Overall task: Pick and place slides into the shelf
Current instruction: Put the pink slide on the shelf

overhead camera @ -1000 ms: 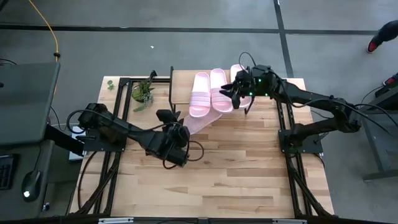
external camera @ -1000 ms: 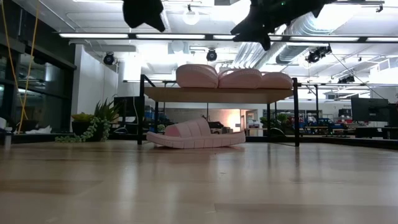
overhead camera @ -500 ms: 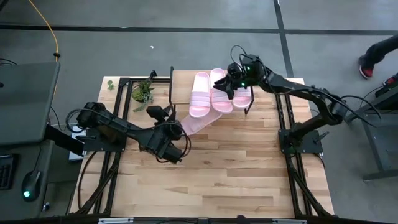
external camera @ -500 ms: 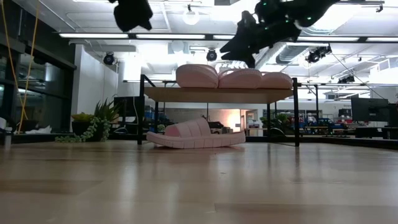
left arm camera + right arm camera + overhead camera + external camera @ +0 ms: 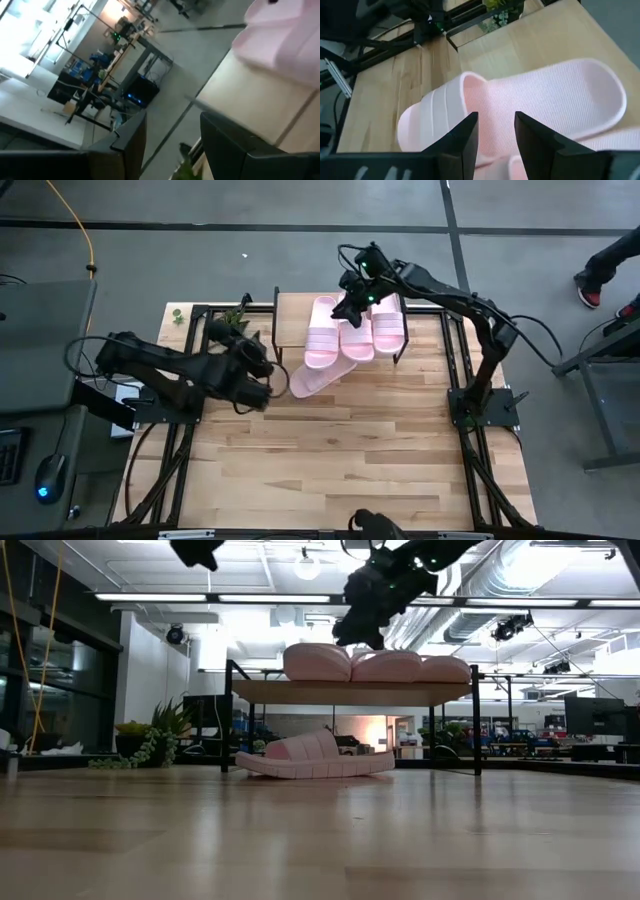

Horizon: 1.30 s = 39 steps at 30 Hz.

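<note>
Slide (image 5: 315, 757) under shelf (image 5: 350, 691) clearest in low view; right claw (image 5: 352, 298) spread above, left claw (image 5: 262, 372) prob. spread too.

slides: four — three side by side on the shelf top (image 5: 322, 330) (image 5: 355, 328) (image 5: 388, 328), one on the desk partly under it (image 5: 318, 377)
shelf (image 5: 292, 305): one
potted plants (image 5: 232, 326): one
robot arms: two
desk (image 5: 360, 450): one

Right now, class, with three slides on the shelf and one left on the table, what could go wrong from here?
1. The right gripper hangs open just above the shelved slides; dropping lower, it might knock one off the shelf.
2. The last slide lies partly under the shelf, so lifting it could catch the board.
3. The left gripper is high up to the left of the shelf and could hit its leg if it comes back down.
</note>
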{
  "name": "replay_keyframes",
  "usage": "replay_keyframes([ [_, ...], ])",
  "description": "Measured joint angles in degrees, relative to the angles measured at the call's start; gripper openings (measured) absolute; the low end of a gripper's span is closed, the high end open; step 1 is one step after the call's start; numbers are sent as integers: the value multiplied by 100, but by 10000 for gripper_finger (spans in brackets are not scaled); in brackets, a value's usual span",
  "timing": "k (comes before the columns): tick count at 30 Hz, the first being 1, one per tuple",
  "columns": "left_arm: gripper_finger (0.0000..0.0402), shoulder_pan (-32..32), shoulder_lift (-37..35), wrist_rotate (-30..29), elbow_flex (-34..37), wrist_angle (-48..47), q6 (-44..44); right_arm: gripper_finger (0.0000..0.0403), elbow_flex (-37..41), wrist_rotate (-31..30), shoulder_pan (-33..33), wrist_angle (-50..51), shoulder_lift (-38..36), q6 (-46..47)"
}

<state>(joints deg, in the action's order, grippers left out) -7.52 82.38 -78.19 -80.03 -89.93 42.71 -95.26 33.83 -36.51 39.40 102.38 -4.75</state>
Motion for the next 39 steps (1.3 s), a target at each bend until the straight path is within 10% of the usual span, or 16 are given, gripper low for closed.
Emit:
replay_keyframes([
  [39, 168, 38, -1172, 83, -4, 282, -390, 119, -249, 1020, -221, 318, 661, -114],
])
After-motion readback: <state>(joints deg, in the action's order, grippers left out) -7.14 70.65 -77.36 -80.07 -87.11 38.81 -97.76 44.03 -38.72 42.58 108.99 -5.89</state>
